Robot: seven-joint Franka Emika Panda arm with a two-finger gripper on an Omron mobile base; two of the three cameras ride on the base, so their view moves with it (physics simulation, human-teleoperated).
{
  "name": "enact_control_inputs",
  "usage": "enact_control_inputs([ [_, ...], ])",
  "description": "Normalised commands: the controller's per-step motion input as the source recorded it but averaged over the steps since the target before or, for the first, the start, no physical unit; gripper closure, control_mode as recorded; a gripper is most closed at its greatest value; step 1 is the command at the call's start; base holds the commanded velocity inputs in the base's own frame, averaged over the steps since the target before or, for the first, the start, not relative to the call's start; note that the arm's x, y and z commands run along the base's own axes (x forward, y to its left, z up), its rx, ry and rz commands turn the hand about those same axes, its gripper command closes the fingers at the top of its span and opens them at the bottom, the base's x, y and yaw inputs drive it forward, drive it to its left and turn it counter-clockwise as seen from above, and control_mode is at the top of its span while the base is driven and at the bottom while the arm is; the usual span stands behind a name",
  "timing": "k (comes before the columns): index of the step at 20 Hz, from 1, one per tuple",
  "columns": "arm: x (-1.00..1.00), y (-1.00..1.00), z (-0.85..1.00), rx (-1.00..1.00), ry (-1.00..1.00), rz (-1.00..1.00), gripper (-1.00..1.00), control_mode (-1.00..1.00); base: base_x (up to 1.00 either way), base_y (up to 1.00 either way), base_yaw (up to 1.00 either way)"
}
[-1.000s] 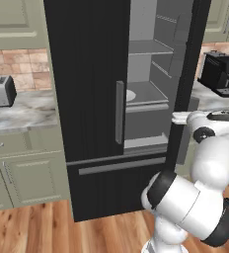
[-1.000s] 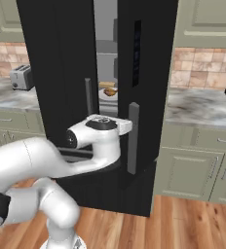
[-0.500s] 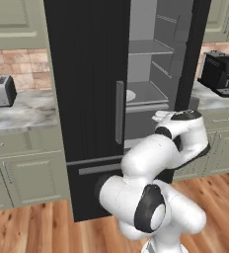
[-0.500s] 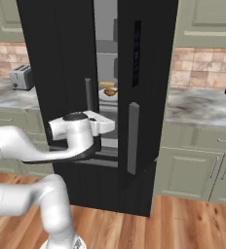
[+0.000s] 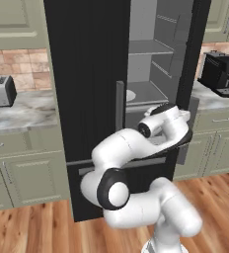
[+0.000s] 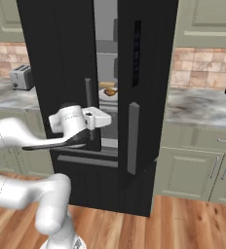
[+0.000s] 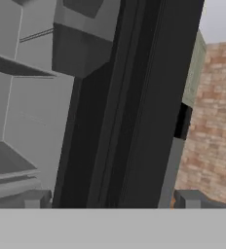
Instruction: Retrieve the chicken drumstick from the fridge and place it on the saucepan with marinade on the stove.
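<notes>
Arm swung left | jaws wide, empty | fridge (image 6: 149, 97) ajar

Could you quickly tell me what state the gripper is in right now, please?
Gripper: open, jaws wide apart, holding nothing; it points at the edge of the fridge door.

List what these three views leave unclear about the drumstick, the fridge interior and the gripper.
- Chicken drumstick: right base view, a tiny golden-brown lump on the white plate; shape too small to read.
- White plate: left base view, mostly hidden behind the fridge door; food unseen.
- Gripper: hand view, fingertips just showing near the bottom edge, spread wide on either side of the right door's edge.
- Fridge lower shelves: left base view, blocked by the arm.
</notes>
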Motion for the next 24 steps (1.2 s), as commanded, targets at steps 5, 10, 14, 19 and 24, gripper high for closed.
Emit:
enact_control_inputs([
  [5,0.28,0.00,0.02,0.00,-0.09,-0.21,-1.00,-1.00,0.00,0.00,0.00],
  [10,0.25,-0.01,0.01,0.00,-0.05,-0.17,-1.00,-1.00,0.00,0.00,0.00],
  [14,0.13,-0.21,0.15,0.00,0.00,-0.06,-1.00,-1.00,0.00,0.00,0.00],
  [19,0.00,-0.44,0.20,0.02,0.00,0.00,-1.00,-1.00,0.00,0.00,0.00],
  [24,-0.11,-0.57,0.06,0.01,0.00,0.00,-1.00,-1.00,0.00,0.00,0.00],
])
